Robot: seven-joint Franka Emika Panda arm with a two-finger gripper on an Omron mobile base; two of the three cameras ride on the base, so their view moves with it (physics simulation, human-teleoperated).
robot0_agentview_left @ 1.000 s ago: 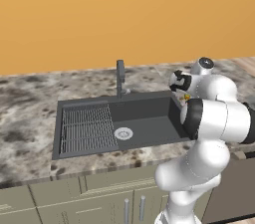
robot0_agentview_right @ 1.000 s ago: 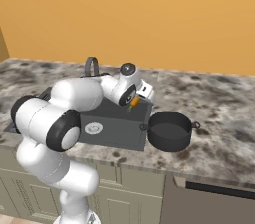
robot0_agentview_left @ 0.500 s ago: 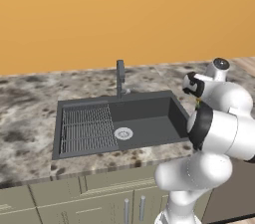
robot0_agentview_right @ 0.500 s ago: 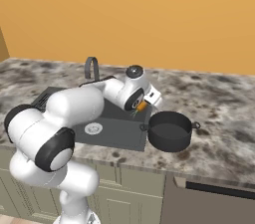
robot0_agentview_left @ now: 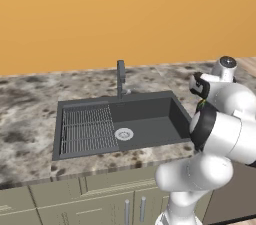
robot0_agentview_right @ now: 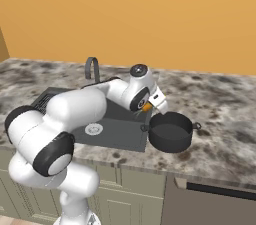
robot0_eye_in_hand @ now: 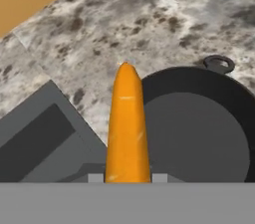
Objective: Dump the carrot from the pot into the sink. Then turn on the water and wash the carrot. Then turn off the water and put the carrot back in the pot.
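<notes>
The small thin orange tapered carrot [robot0_eye_in_hand: 127, 123] is clenched in the tool [robot0_agentview_right: 150, 104], its thick end between the two finger tips and its point reaching straight out along the tool's line of sight. In the hand view the carrot's long axis runs up the picture, and the round dark grey-black cooking pot [robot0_eye_in_hand: 199, 128] lies just to one side of it and below, with the carrot's point against the bare countertop beside the pot's rim rather than over its middle. On the other side of the carrot a corner of the large dark grey recessed sink [robot0_eye_in_hand: 35, 143] shows, so the tool hangs about at the border between sink and pot. In the right base view the tool sits just above and beside the rim on the pot's sink side, the pot standing on the mottled stone table [robot0_agentview_right: 220, 114] just beside the sink's edge. The coming move appears to turn on this offset: the tool would need to carry the carrot a little farther across, toward the pot's centre, before it lets go, or the carrot may strike the rim and fall outside. Compared with a second ago, the arm has swung away from the basin toward the pot side, and the orange tip now lies closer to the pot's rim. The pot has not moved.
</notes>
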